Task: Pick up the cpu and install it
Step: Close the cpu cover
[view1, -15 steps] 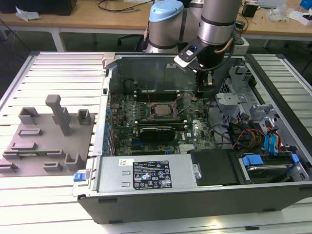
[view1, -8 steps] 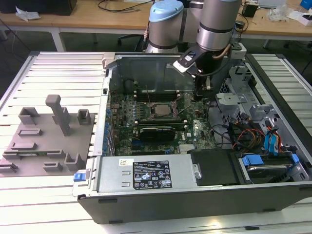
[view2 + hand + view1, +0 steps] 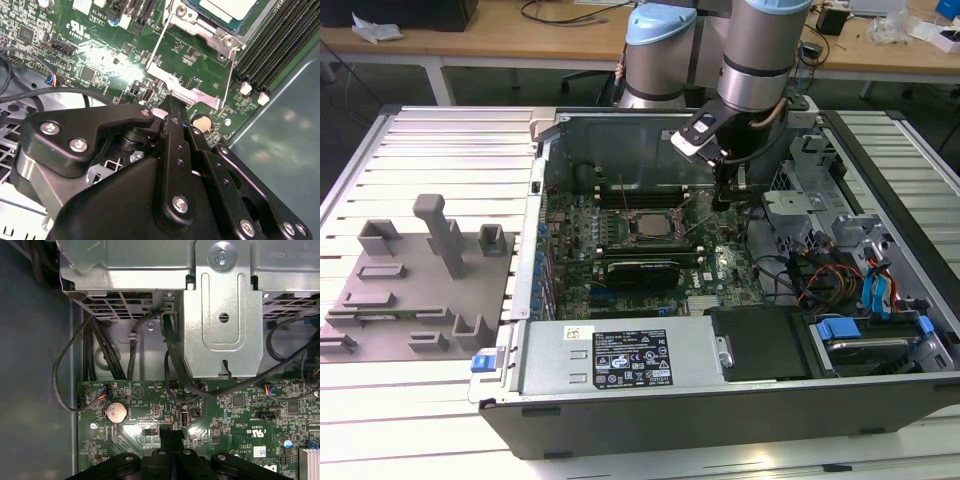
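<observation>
Gripper point(image 3: 172, 106): jaws drawn fully together, nothing held between them. Its tip stands low over the motherboard point(image 3: 225, 415), just beside the coin cell point(image 3: 201, 121) and at the edge of the socket's silver metal frame point(image 3: 192, 92); contact with the frame cannot be confirmed. The cpu point(image 3: 648, 226) lies in the socket at the centre of the exterior view, apart from the gripper, toward the exterior view's left of it. The computer case point(image 3: 720, 425) lies open. A grey tray point(image 3: 410, 285) sits outside it at the middle left of the exterior view.
</observation>
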Tool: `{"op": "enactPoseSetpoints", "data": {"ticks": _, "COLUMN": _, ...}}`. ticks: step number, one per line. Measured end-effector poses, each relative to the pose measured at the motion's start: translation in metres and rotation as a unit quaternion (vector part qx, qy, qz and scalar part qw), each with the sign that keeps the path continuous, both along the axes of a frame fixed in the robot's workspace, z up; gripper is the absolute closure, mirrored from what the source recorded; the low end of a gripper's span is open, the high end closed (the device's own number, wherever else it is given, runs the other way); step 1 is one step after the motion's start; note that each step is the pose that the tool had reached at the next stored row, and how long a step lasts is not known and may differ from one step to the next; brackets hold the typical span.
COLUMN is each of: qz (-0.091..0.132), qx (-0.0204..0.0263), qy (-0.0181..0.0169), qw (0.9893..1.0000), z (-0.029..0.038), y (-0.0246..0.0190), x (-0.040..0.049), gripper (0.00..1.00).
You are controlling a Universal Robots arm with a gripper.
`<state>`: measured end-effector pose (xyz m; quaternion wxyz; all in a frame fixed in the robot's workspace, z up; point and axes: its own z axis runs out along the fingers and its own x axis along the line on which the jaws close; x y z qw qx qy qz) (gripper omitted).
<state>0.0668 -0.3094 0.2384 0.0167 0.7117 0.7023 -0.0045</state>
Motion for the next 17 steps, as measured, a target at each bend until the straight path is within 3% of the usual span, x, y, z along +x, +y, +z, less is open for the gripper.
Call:
{"op": "enactPoseSetpoints", "data": {"ticks": 8, "qz": 0.000, "qx": 0.0006, "qy": -0.0004, "qw": 1.0000, "z": 0.0000, "y": 0.0002, "x": -0.0112, "gripper": 0.89}}
{"op": "enactPoseSetpoints", "data": {"ticks": 17, "qz": 0.000, "qx": 0.0006, "qy": -0.0057, "qw": 1.0000, "z": 0.0000, "y": 0.0006, "x": -0.0309, "gripper": 0.89}}
